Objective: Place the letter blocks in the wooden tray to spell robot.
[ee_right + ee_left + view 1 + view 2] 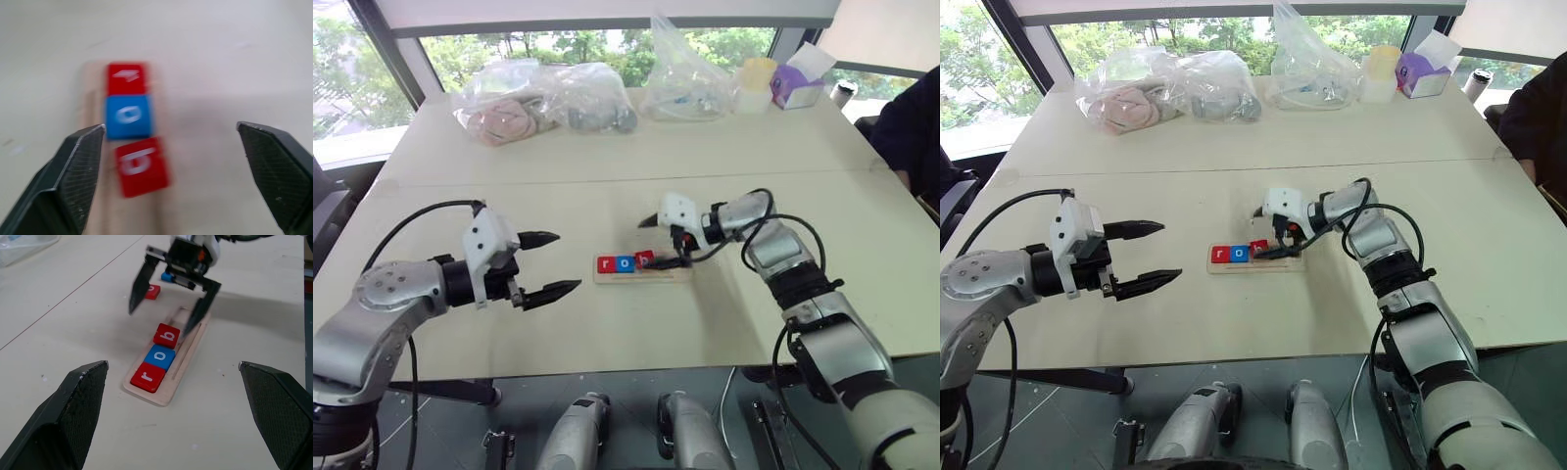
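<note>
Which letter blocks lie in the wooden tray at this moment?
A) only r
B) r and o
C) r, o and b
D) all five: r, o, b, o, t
C: in the left wrist view the wooden tray holds the red r block, the blue o block and the red b block, which sits slightly askew; the tray's far part is bare wood.
</note>
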Robot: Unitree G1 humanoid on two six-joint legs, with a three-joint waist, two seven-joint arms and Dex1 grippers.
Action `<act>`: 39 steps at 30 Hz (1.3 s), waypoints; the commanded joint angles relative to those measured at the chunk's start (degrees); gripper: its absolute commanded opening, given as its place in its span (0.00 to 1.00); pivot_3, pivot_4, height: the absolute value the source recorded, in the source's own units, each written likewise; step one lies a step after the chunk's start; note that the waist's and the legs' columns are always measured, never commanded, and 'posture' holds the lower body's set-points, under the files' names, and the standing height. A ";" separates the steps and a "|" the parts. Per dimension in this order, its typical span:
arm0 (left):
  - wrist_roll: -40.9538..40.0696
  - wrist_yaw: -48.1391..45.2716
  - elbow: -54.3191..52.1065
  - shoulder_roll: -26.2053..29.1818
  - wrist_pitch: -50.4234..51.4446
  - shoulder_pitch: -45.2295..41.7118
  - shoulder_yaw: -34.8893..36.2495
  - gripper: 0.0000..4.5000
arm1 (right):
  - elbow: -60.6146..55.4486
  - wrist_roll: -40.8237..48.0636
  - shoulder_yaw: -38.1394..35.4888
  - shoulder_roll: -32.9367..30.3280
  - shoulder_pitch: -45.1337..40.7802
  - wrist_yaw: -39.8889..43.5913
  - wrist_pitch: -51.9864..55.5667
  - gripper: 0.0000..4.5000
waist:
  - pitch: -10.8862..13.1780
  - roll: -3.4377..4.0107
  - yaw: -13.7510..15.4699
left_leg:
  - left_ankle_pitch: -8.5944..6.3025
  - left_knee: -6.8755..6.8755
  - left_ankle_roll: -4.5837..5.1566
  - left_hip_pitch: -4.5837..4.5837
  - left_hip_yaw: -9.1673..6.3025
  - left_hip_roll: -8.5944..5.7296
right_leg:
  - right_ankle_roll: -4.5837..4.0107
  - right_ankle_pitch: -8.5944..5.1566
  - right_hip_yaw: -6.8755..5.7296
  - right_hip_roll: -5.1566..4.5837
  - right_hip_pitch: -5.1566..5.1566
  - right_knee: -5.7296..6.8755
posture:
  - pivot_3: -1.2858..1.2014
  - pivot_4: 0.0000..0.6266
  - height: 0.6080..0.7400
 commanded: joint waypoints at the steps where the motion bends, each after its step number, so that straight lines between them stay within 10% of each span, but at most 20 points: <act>1: -0.10 0.02 -0.92 -0.02 -1.14 -0.73 0.13 1.00 | 2.72 -1.07 -3.18 0.30 -1.49 -8.33 -3.49 0.98 | 0.00 0.00 0.05 | 0.00 -0.01 -0.01 0.00 0.00 0.00 | 0.00 0.00 0.00 0.00 0.00 0.00 | 0.52 0.24 0.92; 39: 0.26 -0.57 0.60 -0.25 -1.56 -2.23 -1.05 1.00 | -6.04 -4.05 -2.99 -0.41 7.45 -14.60 -4.52 0.98 | 0.00 0.00 -0.01 | 0.03 0.00 -0.01 0.04 0.04 0.01 | -0.02 0.01 0.05 0.03 0.01 0.05 | 0.52 0.24 0.92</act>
